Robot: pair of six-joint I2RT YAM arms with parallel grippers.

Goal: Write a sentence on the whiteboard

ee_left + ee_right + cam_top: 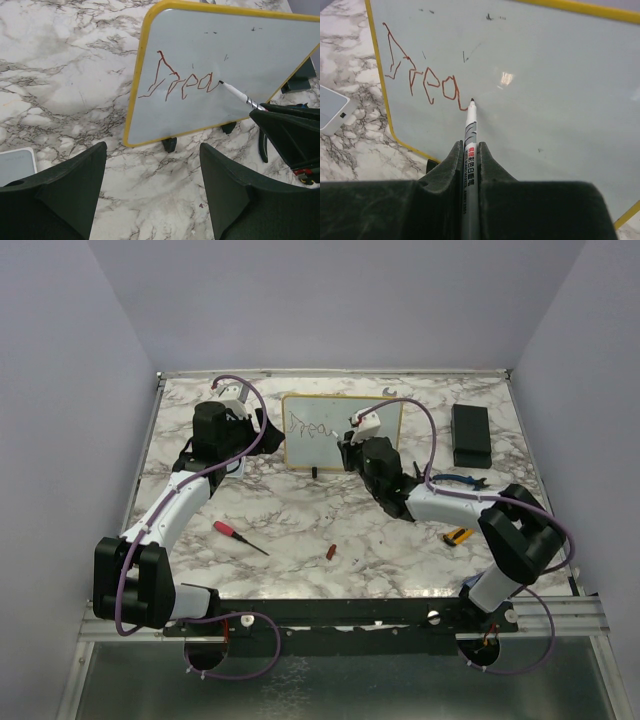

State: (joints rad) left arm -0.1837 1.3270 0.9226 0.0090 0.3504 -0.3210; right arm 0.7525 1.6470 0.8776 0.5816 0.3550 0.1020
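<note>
On whiteboard: sentence "Drea" w/ marker

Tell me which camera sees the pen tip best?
The right wrist view: the pen runs up the middle, its tip touching the whiteboard after the red letters. The left wrist view shows it smaller, from the side. In the top view it's too tiny.

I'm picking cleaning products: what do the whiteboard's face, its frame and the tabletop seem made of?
Whiteboard face: smooth, glossy coated sheet, perhaps melamine or painted steel; a glare spot shows. Frame: yellow, rounded corners, looks like moulded plastic. Tabletop: grey-veined marble pattern; possibly printed laminate rather than stone, unclear.
</note>
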